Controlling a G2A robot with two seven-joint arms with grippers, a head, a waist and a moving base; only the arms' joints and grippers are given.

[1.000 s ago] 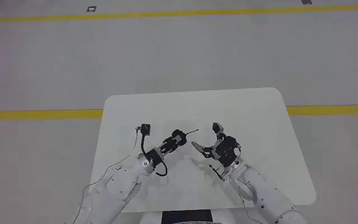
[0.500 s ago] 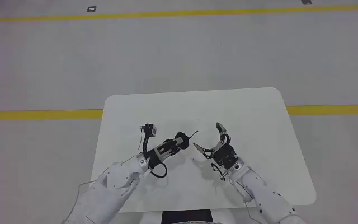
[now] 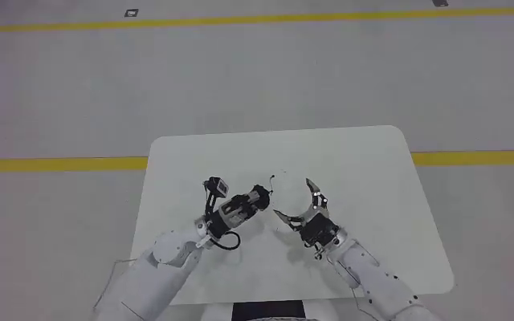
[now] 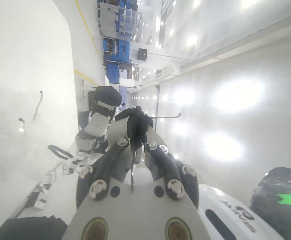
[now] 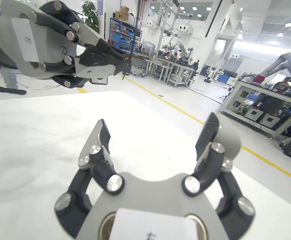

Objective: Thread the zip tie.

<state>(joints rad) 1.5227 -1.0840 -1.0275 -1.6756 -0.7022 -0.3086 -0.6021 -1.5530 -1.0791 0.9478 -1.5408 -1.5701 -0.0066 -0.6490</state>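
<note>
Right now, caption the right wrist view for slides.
Open right hand over white table; left hand pinches thin black zip tie.

- A white table (image 3: 361, 160) with rounded corners stands on a pale grey floor (image 3: 241, 80).
- One yellow floor line (image 3: 72, 164) emerges at both sides of the table; a second (image 3: 241, 19) lies well beyond it.
- Far past the table: blue shelving (image 5: 122, 34), metal-framed workbenches (image 5: 169, 72), a potted plant (image 5: 91, 13).
- Ceiling lights (image 5: 184, 8) shine high above the table.
</note>
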